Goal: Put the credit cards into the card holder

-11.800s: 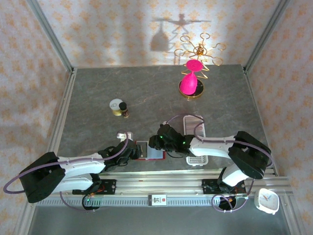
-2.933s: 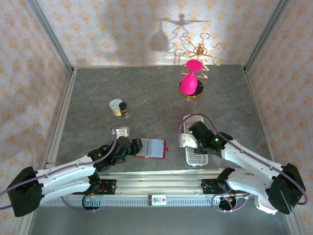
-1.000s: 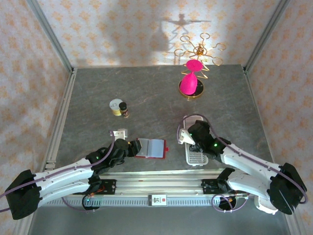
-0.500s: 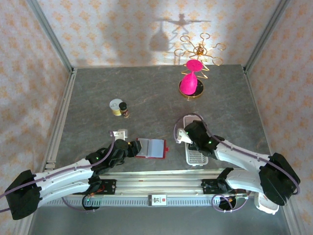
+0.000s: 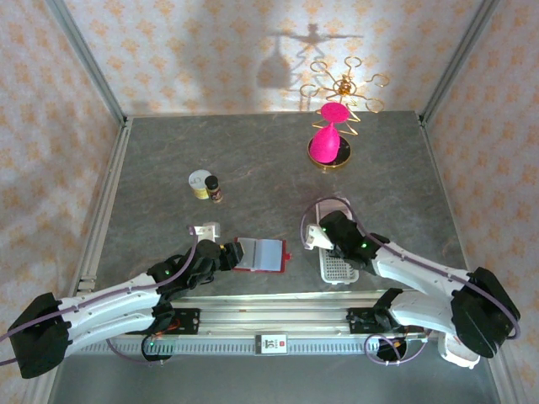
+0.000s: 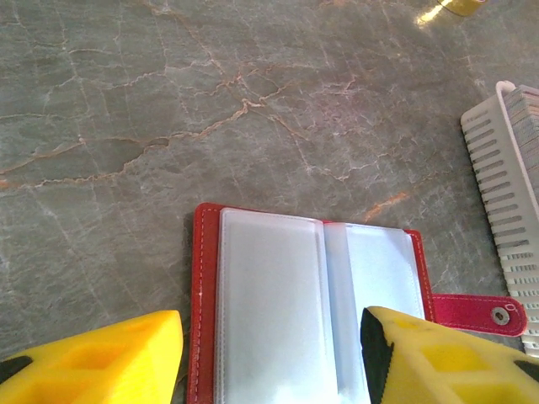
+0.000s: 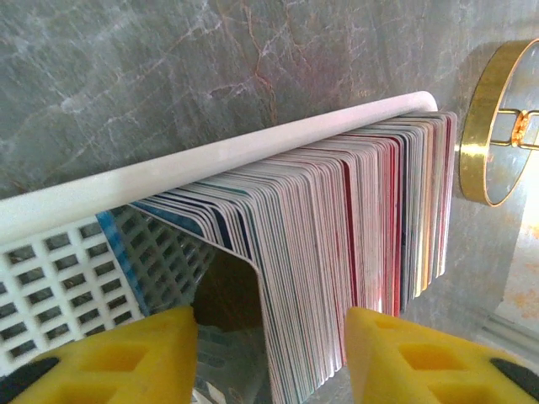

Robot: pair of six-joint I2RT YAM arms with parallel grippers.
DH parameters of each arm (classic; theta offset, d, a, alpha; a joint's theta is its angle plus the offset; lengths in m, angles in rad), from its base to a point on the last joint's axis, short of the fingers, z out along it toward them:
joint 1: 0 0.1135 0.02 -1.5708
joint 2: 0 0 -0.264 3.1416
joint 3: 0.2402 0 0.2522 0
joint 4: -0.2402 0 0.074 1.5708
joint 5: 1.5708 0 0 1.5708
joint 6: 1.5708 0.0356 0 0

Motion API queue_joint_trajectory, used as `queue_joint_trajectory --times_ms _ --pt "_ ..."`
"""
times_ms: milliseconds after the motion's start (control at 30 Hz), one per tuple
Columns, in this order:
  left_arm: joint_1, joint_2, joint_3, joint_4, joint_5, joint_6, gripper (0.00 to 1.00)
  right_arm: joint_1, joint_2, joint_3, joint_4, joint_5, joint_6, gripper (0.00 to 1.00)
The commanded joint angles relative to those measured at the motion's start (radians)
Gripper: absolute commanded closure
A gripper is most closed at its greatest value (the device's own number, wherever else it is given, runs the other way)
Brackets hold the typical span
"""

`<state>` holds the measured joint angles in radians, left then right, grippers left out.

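Thin, stiff, slick plastic credit cards (image 7: 337,219) stand packed on edge in the white slotted tray (image 7: 210,160), so I'd pinch one by its top edge. My right gripper (image 7: 269,337) straddles them, jaws apart; my left gripper (image 6: 269,337), also apart, sits over the open red leather-look card holder (image 6: 303,295).

Bare table (image 5: 303,263) lies free between the open card holder (image 5: 263,254) and the white tray (image 5: 339,273). Farther back it is wide open, apart from the gold stand (image 5: 330,147) at right and a jar (image 5: 199,182) with a bottle (image 5: 215,190) at left.
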<state>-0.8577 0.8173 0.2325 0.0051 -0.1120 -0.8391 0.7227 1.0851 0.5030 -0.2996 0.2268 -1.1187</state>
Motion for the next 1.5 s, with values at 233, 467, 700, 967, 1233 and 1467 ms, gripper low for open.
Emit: queue_joint_trajectory --times_ms 233,467,700,967,1233,1467 --pt "-0.001 -0.01 -0.015 0.015 -0.002 -0.009 0.41 -0.011 -0.029 -0.003 -0.023 -0.029 0.005 0.63" --pt "-0.001 -0.012 -0.015 0.012 0.0 -0.011 0.41 -0.011 -0.039 0.011 -0.041 -0.028 0.003 0.76" --pt "-0.001 -0.012 -0.011 0.011 -0.002 -0.008 0.42 -0.011 -0.053 0.025 -0.067 -0.034 0.003 0.89" --pt "-0.001 -0.009 -0.001 0.007 0.001 -0.005 0.42 -0.011 -0.075 0.039 -0.098 -0.03 -0.001 0.91" --pt "-0.001 0.002 0.001 0.014 0.014 -0.002 0.42 -0.01 -0.12 0.088 -0.243 -0.078 0.017 0.93" --pt "-0.001 0.005 0.004 0.01 0.012 0.001 0.42 -0.011 -0.153 0.11 -0.33 -0.127 0.041 1.0"
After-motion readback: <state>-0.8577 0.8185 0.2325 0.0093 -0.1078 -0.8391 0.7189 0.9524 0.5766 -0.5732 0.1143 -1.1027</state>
